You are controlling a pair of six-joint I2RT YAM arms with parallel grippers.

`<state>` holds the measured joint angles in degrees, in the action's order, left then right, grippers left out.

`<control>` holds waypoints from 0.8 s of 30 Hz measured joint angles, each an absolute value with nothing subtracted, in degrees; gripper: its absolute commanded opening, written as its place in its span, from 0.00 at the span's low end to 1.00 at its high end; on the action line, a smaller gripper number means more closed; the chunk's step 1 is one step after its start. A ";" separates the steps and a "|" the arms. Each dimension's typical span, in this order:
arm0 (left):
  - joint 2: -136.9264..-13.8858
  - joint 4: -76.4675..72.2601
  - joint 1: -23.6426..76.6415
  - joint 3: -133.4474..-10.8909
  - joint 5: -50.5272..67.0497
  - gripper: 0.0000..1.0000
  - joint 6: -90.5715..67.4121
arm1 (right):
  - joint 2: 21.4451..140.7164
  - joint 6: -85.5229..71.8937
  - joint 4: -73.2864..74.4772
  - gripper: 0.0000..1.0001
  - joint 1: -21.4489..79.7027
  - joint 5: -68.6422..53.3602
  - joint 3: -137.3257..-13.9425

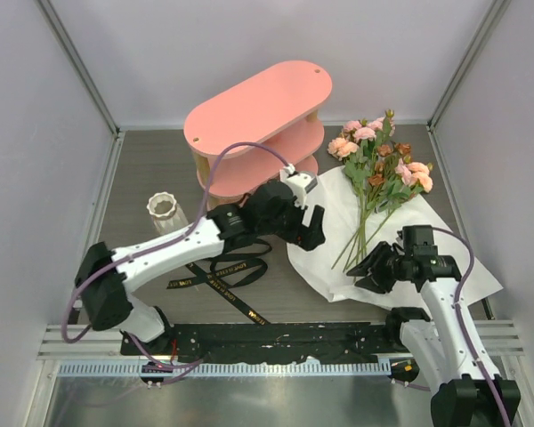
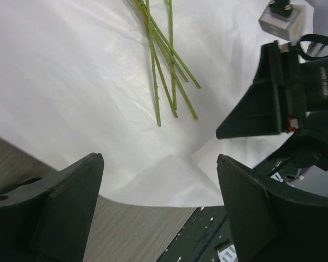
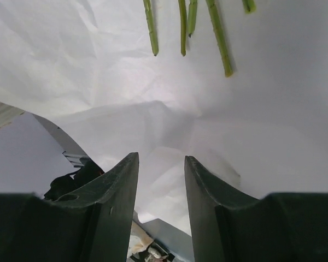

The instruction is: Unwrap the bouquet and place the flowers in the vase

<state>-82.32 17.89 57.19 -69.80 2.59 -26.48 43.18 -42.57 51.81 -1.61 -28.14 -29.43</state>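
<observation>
At the left of the top view the vase [image 1: 166, 211] stands upright on the bench [image 1: 142, 160]. It is small, narrow-mouthed and probably light enough to tip if stems go in at a slant. At lower centre the black ribbon [image 1: 224, 274] lies loose on the bench, and the pink shelf [image 1: 258, 116] stands at upper centre. The left pincer [image 1: 315, 224] hovers at the left edge of the white paper [image 1: 436, 249], jaws wide with nothing between them. The paper lies spread open at centre right; it looks thin, creased and limp, likely to slide or lift with anything that drags on it. On it lie the flowers [image 1: 384, 158], heads toward the upper right, their stems [image 2: 165, 71] running down toward lower centre with the cut ends bare on the sheet. They look light. The stems seem thin, fairly stiff and smooth, so they may roll or slip from a loose grip, while the heads and leaves would crush or snag. The best hold, I judge, is across the stems where they cross, above the cut ends. The right pincer [image 3: 161, 158], at lower right, points at those ends with jaws set narrow. A fold of paper rises in the gap, and I cannot tell whether it is pinched.
</observation>
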 measured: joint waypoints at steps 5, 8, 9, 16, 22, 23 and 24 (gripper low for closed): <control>-92.77 17.04 57.12 -73.08 7.44 0.83 -28.86 | 39.27 -41.85 58.41 0.45 -1.61 -28.38 -34.13; -96.99 16.21 57.14 -73.08 11.35 0.80 -31.00 | 37.71 -41.50 61.52 0.46 -1.61 -28.38 -38.22; -98.37 16.05 57.25 -73.08 12.51 0.80 -31.53 | 37.36 -41.45 62.41 0.48 -1.61 -28.36 -39.66; -102.94 15.46 60.62 -73.08 16.08 0.79 -34.02 | 40.40 -38.26 65.12 0.49 -1.61 -22.26 -55.77; -103.13 13.91 66.37 -73.14 17.19 0.79 -34.54 | 47.20 -34.59 62.54 0.49 -1.61 -13.26 -62.50; -103.13 13.50 67.07 -73.08 17.28 0.79 -34.59 | 48.23 -34.35 61.56 0.49 -1.61 -12.67 -61.93; -103.09 13.08 67.85 -72.90 17.58 0.79 -34.74 | 49.25 -34.30 60.14 0.48 -1.61 -12.16 -60.84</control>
<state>-103.09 13.08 67.85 -72.90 17.58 -34.74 49.25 -34.30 60.14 -1.61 -12.16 -60.84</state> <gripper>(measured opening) 0.787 0.494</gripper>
